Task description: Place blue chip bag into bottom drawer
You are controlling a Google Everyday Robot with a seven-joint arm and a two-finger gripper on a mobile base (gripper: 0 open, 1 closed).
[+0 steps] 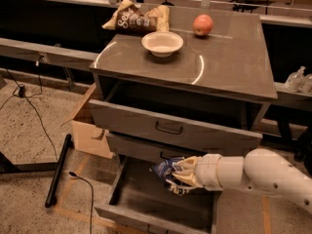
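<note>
– The tool (179, 173) is clamped on the blue chip bag (165, 168), see? Its tan fingers (189, 165) pinch the foil from the right, at the end of that white arm (263, 172).
– And where's the bag, in the drawer or above it?
– Above it, I'd say. It hangs over the open bottom drawer (141, 204), toward the back, just under the front of the middle drawer (139, 147). I can't tell whether its lower edge touches the drawer floor.
– So which step is this?
– The placing itself, by my reckoning. The carry looks done and the drawer is pulled well out. Only the lowering and the letting go are left.
– What does the next move want?
– A short drop, straight down, so the bag clears the middle drawer's front and lands on the bare floor of the bottom one. Then the fingers part and the arm backs out to the right without dragging the foil along; crinkly bags cling.
– The top drawer (170, 128) is open too. In the way?
– It juts out overhead, so lifting straight up afterwards looks risky to me.
– And the stuff on the table (229, 67)?
– The brown chip bag (136, 18), the white bowl (162, 43) and the apple (203, 24) sit on top, well apart from all this.
</note>
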